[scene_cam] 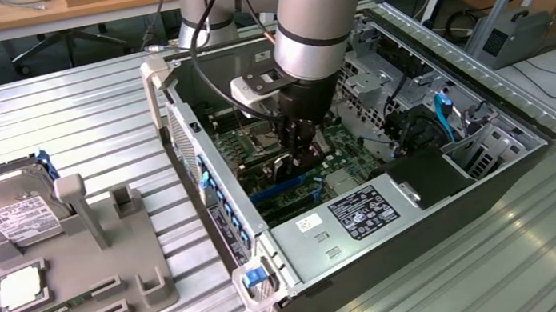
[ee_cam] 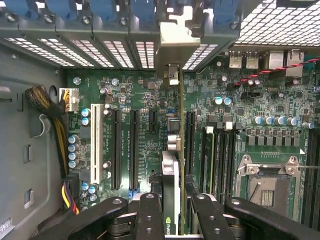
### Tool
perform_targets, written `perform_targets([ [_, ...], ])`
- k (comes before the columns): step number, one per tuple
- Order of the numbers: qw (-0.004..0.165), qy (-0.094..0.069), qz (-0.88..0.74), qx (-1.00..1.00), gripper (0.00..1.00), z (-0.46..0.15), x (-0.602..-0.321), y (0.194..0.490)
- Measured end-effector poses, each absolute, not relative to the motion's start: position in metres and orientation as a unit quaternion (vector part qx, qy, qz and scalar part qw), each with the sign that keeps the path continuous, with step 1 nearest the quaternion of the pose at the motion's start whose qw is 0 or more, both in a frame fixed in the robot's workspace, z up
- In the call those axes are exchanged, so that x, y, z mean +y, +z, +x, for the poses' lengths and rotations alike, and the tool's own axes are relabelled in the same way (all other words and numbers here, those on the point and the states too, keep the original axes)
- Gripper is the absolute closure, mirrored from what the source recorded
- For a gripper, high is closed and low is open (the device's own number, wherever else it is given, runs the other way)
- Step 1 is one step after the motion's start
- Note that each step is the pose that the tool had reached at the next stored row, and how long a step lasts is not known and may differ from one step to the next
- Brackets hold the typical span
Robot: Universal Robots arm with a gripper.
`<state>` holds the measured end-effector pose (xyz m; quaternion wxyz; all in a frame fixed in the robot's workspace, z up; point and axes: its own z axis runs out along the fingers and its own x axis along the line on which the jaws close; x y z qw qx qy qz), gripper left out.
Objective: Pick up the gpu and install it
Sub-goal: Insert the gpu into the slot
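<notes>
- Install step in hand: jaws closed narrowly on the gpu point(ee_cam: 170, 192), held edge-on inside the computer case point(scene_cam: 176, 97), centre of the exterior view.
- Card stands above the motherboard point(ee_cam: 150, 100); seating likely calls for square slot alignment, with the bracket point(ee_cam: 175, 50) at the rear opening.

hard drive point(scene_cam: 11, 211): at grey tray point(scene_cam: 150, 290) | PC case point(scene_cam: 321, 235): open, beside tray
</notes>
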<state>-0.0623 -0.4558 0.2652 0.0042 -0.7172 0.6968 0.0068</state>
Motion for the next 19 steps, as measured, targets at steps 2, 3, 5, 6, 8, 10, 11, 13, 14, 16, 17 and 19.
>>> perform_targets([
  [2, 0.004, 0.007, -0.717, 0.697, 0.73, -0.0631, -0.4557, 0.2651],
  [3, 0.004, 0.007, -0.717, 0.697, 0.73, -0.0641, -0.4558, 0.2647],
  [5, 0.004, 0.007, -0.717, 0.697, 0.73, -0.0650, -0.4558, 0.2644],
  [6, 0.004, 0.007, -0.717, 0.697, 0.73, -0.0655, -0.4558, 0.2643],
  [8, 0.004, 0.007, -0.717, 0.697, 0.73, -0.0661, -0.4554, 0.2638],
  [10, 0.004, 0.007, -0.717, 0.697, 0.73, -0.0664, -0.4551, 0.2637],
  [11, 0.004, 0.007, -0.717, 0.697, 0.73, -0.0668, -0.4548, 0.2637],
  [13, 0.004, 0.007, -0.717, 0.697, 0.73, -0.0674, -0.4547, 0.2636],
  [14, 0.004, 0.007, -0.717, 0.697, 0.73, -0.0677, -0.4547, 0.2636],
  [16, 0.004, 0.007, -0.716, 0.698, 0.73, -0.0692, -0.4546, 0.2634],
  [17, 0.004, 0.007, -0.716, 0.698, 0.73, -0.0698, -0.4546, 0.2633],
  [19, 0.004, 0.007, -0.716, 0.698, 0.73, -0.0707, -0.4546, 0.2632],
])
